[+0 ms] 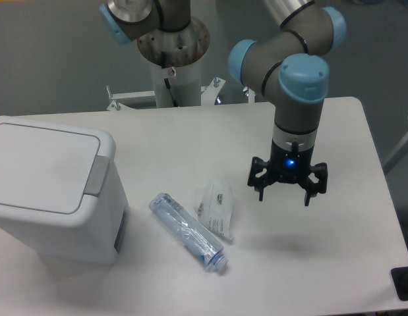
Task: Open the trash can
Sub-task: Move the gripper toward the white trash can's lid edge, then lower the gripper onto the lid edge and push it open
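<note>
Trash can [49, 187] sits at lower left of frame on the white table [322, 263], lid flat and closed, grey push tab [96, 176] on its right edge. Crushed clear bottle [188, 232] lies just right of it, a crumpled wrapper [215, 209] beside that. Gripper [284, 197] hangs right of centre, fingers spread, holding nothing, well apart from the can.

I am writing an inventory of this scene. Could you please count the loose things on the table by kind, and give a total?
Trash can: 1
Clear plastic bottle: 1
Crumpled clear wrapper: 1
Total: 3
</note>
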Controlling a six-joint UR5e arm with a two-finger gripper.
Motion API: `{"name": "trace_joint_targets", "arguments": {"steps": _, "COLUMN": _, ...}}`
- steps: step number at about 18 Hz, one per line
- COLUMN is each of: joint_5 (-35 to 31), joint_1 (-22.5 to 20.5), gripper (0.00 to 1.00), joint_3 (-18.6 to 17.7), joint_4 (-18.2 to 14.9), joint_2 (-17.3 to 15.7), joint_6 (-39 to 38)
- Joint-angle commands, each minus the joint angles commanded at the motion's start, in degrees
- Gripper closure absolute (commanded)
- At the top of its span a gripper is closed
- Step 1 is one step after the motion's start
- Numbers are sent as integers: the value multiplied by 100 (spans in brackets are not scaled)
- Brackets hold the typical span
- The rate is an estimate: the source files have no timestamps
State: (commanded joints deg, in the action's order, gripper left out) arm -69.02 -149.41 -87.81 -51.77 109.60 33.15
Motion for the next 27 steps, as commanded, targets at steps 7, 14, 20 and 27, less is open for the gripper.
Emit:
{"name": "trace_joint_targets", "arguments": {"steps": 7, "joint_5": 407, "joint_1": 377, "gripper": 0, "joint_3": 316, "joint_4": -18, "joint_2": -185, "joint_6": -1037}}
{"name": "trace_joint_targets", "arguments": {"steps": 14, "joint_5": 468, "joint_1": 1028, "gripper": 0, "joint_3": 476, "joint_4": 9, "joint_2": -351, "joint_6": -1750}}
{"name": "trace_joint_targets", "arguments": {"steps": 20, "joint_5": 486, "joint_1": 1493, "gripper": 0, "joint_3": -26, "joint_4": 9, "joint_2": -817, "joint_6": -1802}}
{"name": "trace_joint_targets", "arguments": {"steps": 27, "joint_5": 433, "joint_1": 1845, "gripper": 0, "joint_3": -464, "joint_4": 17, "joint_2": -1072, "joint_6": -1961}}
